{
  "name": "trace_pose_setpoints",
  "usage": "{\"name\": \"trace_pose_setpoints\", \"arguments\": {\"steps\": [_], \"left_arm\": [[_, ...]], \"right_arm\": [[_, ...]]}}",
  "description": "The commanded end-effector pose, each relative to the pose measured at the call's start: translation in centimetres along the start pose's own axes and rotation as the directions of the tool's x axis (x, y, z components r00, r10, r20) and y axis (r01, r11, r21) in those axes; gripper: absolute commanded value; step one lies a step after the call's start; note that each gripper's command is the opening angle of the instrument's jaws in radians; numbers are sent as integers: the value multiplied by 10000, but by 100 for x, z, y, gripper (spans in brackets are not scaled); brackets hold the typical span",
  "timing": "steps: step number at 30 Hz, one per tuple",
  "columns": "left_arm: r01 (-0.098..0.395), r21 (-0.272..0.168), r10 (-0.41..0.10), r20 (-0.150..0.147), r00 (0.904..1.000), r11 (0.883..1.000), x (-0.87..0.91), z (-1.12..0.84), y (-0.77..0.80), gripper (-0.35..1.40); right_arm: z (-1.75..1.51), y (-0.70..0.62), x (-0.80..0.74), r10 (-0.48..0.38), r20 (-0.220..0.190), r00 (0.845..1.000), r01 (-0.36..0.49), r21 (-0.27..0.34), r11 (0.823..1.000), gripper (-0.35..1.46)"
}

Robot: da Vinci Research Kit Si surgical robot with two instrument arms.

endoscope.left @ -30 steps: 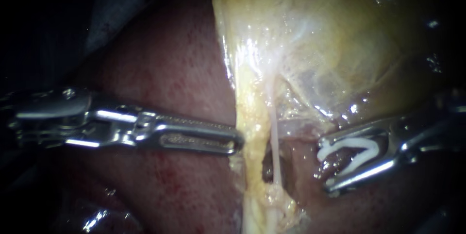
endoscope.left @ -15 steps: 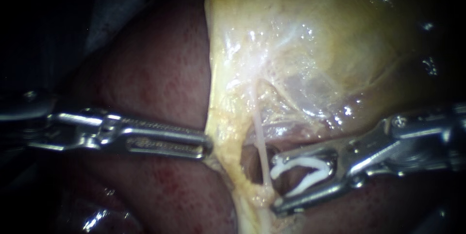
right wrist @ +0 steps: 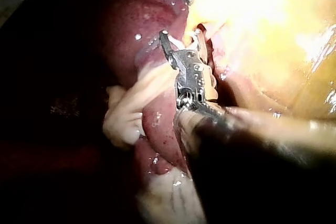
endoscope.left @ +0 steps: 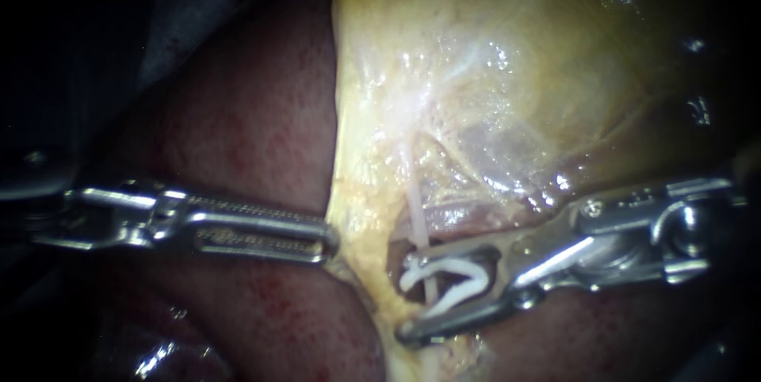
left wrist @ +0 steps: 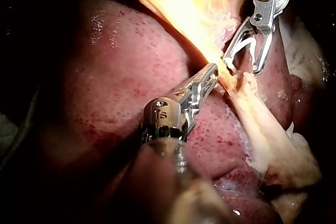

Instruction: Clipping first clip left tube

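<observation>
- Step in hand: placing the clip (endoscope.left: pixel 445 280) on the tube (endoscope.left: pixel 414 209). The clip is not yet closed.
- On the right instrument (endoscope.left: pixel 406 295) the jaws are spread wide. Nothing is grasped but the clip, with one white leg lying against each jaw.
- The tube is seen running down from the gallbladder (endoscope.left: pixel 515 73) and passing between the clip legs, in the window beside the yellow band (endoscope.left: pixel 357 215). Whether the legs touch it cannot be told.
- On the left instrument (endoscope.left: pixel 326 238) the jaws are clenched together on the edge of the yellow band, which is held taut across the liver (endoscope.left: pixel 238 136). The same grip is shown in the left wrist view.
- Which tube counts as the left one is not settled by the endoscope view; only this one thin tube is clearly seen.
- Both tips of the right jaws are seen past the tube on the band side. Full crossing is judged likely, not confirmed.
- Next move, as judged: the tube is to be seated deep in the clip's throat with the tips kept clear of band and liver, then the jaws squeezed square to the tube.
- Risk: band tissue could be caught in the clip, or the tube only partly enclosed.
</observation>
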Motion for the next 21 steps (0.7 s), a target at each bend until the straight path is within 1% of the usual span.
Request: {"name": "trace_pose_setpoints", "arguments": {"steps": [1,5,10,16,21], "left_arm": [[-6,3,6,-5,10000,10000,0,0,0,-35],[-1,4,1,-4,10000,10000,-1,0,-2,-35],[5,-1,-5,0,10000,10000,-2,0,-5,-35],[7,0,-7,1,10000,10000,-2,0,-6,-35],[7,1,-7,0,10000,10000,-2,0,-6,-35]], "right_arm": [[0,2,-1,-10,-8,10000,10,4,10000,51],[4,8,-4,-149,-8,9999,149,-26,9999,51],[10,12,-7,-174,-8,9998,174,-56,9998,51],[22,12,-5,-187,-13,9998,187,-104,9998,51],[31,8,-3,-202,10,9998,202,-90,9998,50]]}}
